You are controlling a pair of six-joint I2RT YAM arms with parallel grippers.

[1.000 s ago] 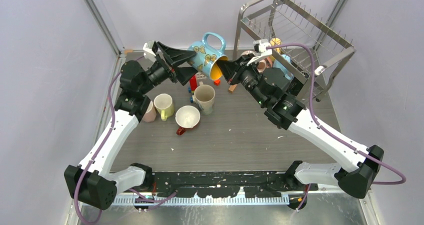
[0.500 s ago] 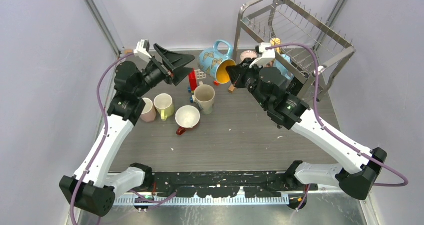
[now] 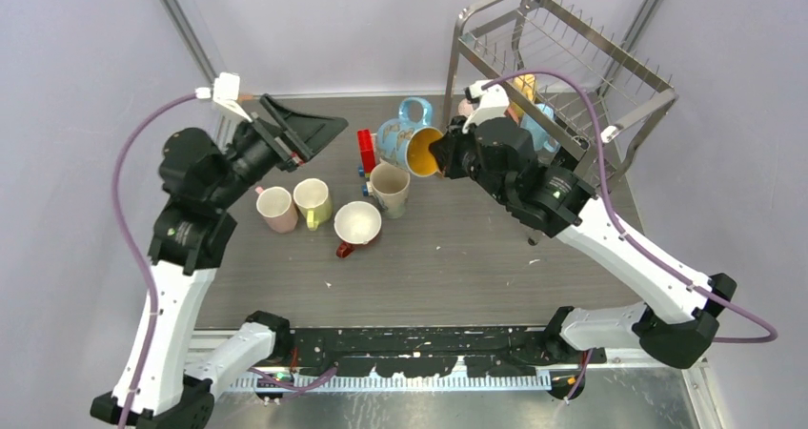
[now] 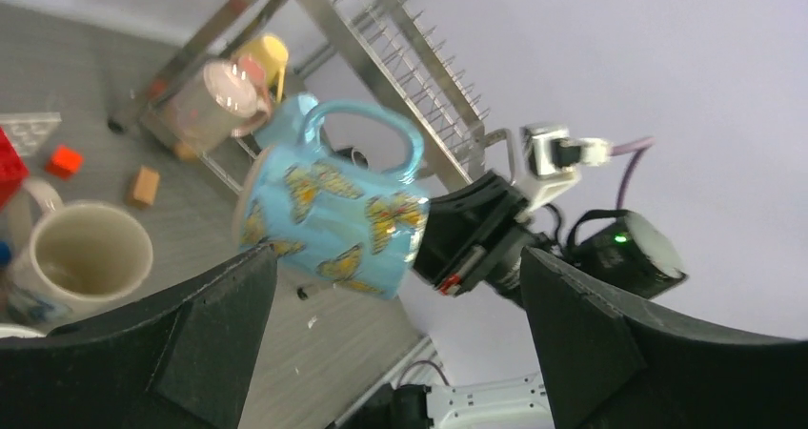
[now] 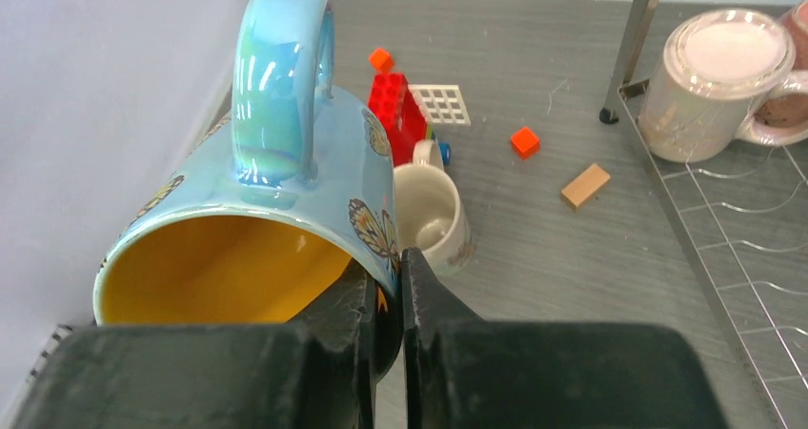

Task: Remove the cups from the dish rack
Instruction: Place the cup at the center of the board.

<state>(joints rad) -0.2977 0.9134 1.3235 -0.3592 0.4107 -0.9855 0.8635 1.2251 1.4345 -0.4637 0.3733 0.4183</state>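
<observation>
Light-blue glaze, brown-and-yellow butterflies, yellow inside: the mug (image 3: 398,135) hangs tilted in the air with its handle uppermost. Its mouth faces the right arm. It sits above the table (image 3: 457,257), just left of the dish rack (image 3: 581,62).

Grip: right gripper (image 5: 386,281) clenched on the mug's rim, one finger inside, one outside. The left gripper (image 3: 314,135) is released, jaws spread wide, apart from the mug, holding nothing.

Under the mug stands a beige cup (image 3: 389,187). Nearer the arms are a yellow cup (image 3: 312,202), a pink cup (image 3: 276,210) and a red-handled cup (image 3: 354,227), all upright on the table. Toy blocks (image 3: 366,149) lie close by.

Only the right wrist view shows the pinch on the rim clearly; both wrist views show an upturned white cup (image 5: 715,86) on the rack's lower wires. Only the left wrist view shows the mug's butterfly side whole.
</observation>
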